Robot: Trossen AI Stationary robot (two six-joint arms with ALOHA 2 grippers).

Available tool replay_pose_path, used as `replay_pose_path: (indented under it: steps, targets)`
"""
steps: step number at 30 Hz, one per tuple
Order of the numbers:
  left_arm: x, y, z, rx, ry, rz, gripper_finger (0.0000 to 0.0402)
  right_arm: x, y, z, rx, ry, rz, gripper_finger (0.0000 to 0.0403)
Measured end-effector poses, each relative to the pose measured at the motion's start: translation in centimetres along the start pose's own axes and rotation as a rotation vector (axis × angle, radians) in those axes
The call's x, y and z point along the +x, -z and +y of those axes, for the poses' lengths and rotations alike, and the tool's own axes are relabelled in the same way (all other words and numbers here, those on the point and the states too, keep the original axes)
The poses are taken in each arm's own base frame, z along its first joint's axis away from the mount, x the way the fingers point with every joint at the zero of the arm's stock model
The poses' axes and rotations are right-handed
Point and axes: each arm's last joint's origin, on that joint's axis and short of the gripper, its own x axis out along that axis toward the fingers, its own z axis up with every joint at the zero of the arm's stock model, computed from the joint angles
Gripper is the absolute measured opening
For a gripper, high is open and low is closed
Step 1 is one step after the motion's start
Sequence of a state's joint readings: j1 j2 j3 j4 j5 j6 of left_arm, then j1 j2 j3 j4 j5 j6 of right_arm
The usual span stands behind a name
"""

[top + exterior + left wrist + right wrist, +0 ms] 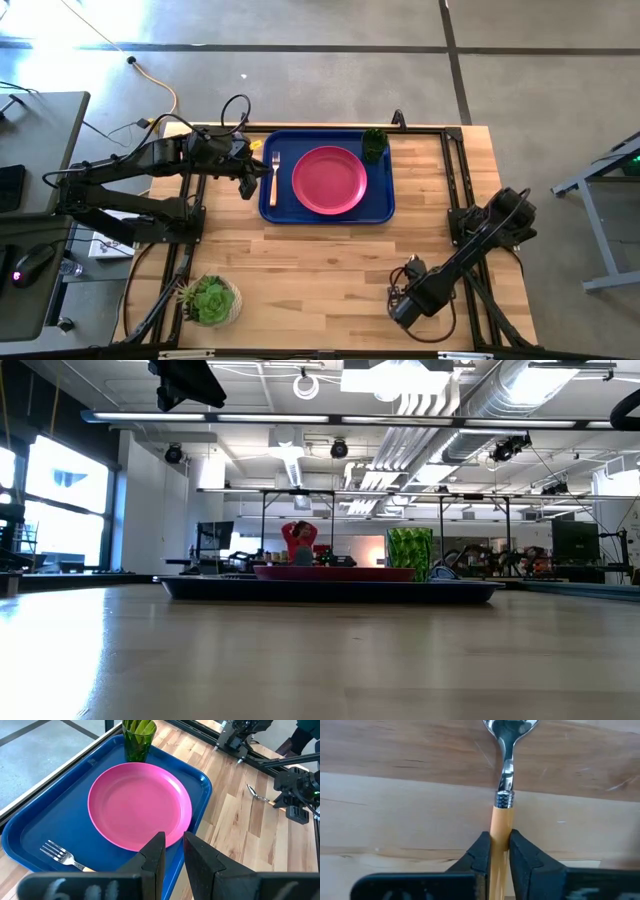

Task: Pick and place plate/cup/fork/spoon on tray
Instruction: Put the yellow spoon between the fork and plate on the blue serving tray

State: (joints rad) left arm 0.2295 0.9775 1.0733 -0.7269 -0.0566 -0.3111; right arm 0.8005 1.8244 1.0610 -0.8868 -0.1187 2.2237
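The dark-blue tray lies at the table's far middle. On it are the pink plate, the fork lying flat left of the plate, and the green cup standing at the far right corner. My left gripper hovers over the tray's left part, narrowly open, with nothing between its fingers. The spoon lies flat on the bare wood near the table's near right. My right gripper stands over it, pointing down, shut on its handle. My right gripper pinches the spoon's orange-tan handle between its two fingers, a little behind the metal collar. The fingers come from above, pointing down, and lie across the handle. The spoon lies flat on the table, its bowl pointing away from the fingers.
A potted succulent stands at the near left corner. Black frame rails run along the table's left and right sides. Bare wood stretches between the tray and the near edge.
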Motion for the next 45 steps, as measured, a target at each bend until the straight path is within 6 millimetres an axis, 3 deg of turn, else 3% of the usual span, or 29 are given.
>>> replay_pose_path:
  steps: [20,30,45]
  targets:
    - [0.0,0.0,0.0,0.000,0.000,0.001,0.0060,-0.6,0.5,0.5,-0.009,-0.066,-0.032,0.0022]
    - [0.0,0.0,0.0,0.000,0.000,0.002,0.0060,-2.7,0.9,1.5,0.000,-0.136,-0.076,0.0001]
    - [0.0,0.0,0.0,0.006,0.000,0.002,0.0060,-2.7,-0.6,2.1,0.049,-0.092,-0.090,0.0001]
